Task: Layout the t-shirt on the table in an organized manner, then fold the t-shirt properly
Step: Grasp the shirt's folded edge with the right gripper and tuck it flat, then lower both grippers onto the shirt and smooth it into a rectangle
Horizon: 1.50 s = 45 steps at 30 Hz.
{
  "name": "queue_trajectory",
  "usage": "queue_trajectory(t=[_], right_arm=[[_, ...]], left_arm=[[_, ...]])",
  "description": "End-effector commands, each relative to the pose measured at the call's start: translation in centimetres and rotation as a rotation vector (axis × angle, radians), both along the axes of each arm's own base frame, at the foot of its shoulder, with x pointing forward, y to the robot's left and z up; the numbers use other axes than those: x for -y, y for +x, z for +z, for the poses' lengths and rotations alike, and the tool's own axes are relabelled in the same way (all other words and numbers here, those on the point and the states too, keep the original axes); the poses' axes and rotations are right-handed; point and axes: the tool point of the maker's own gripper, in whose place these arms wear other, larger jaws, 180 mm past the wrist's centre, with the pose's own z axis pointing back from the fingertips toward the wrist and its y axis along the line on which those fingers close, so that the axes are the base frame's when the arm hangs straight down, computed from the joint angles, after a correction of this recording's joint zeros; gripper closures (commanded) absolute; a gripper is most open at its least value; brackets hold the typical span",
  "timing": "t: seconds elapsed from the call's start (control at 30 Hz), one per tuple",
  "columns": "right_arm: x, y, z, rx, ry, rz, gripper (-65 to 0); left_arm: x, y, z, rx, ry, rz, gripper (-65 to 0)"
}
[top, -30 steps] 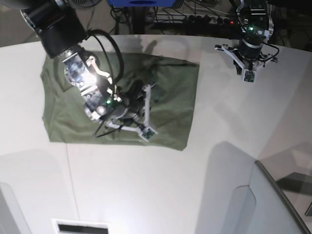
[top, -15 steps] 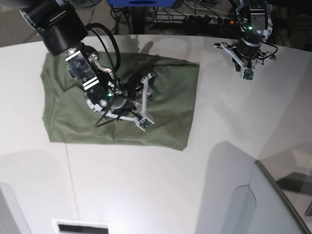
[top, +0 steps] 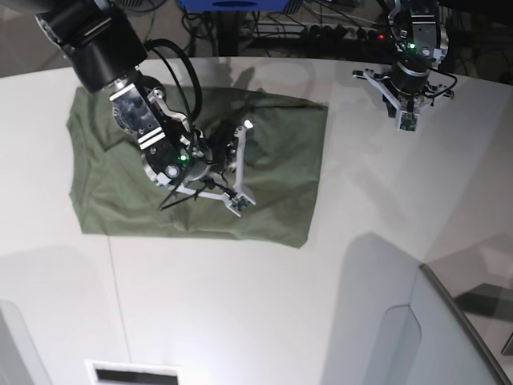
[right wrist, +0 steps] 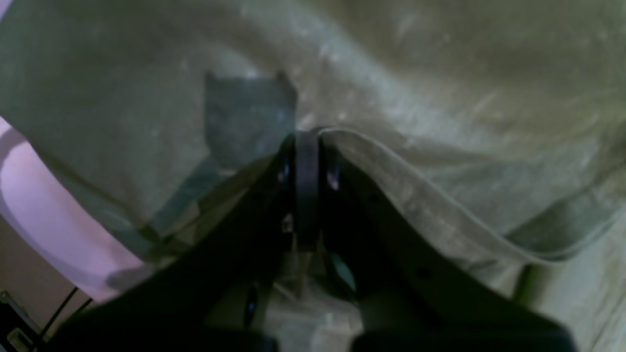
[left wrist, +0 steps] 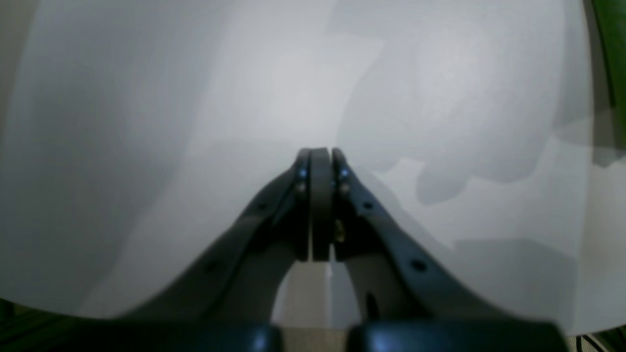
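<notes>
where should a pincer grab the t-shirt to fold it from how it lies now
Probably at an outer edge, such as the hem corner nearest the camera in the base view, coming in low from off the cloth over the bare table. The t-shirt lies spread flat, so only edges and raised folds offer a pinchable lip. The right pincer is shut at such a fold.

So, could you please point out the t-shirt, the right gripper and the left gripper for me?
t-shirt (top: 284, 148), base view, flat cloth right of the arm.
right gripper (right wrist: 306, 139), right wrist view, closed fingertips at a raised fold of cloth.
left gripper (left wrist: 320, 156), left wrist view, closed fingertips above the white table.
</notes>
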Motion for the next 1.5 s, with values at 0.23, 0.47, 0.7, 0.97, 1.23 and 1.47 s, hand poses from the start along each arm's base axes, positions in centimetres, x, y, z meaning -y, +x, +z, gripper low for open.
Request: queue_trajectory(t=[0.23, 0.47, 0.7, 0.97, 1.23, 1.47], right_arm=[[0.0, -0.3, 2.9, 0.036, 0.056, -0.041, 0.0], [2.6, -0.5, 3.4, 0.039, 0.041, -0.103, 0.0], [3.8, -2.0, 2.6, 0.002, 0.034, -0.142, 0.0], [4.3, -3.4, 2.3, -0.017, 0.039, -0.165, 0.0], [3.9, -3.7, 2.2, -0.023, 0.052, -0.168, -1.1], [5.1, -2.0, 5.0, 0.06, 0.092, -0.24, -31.2]], left_arm=[[-0.4, 0.6, 0.8, 0.031, 0.018, -0.004, 0.0], [-0.2, 0.9, 0.8, 0.035, 0.017, -0.012, 0.0], [-0.3, 0.7, 0.0, 0.015, 0.011, -0.006, 0.0], [-0.2, 0.6, -0.1, 0.012, 0.009, -0.006, 0.0], [2.0, 2.3, 0.4, 0.047, -0.022, -0.053, 0.0], [7.4, 5.1, 1.8, 0.109, -0.075, -0.18, 0.0]])
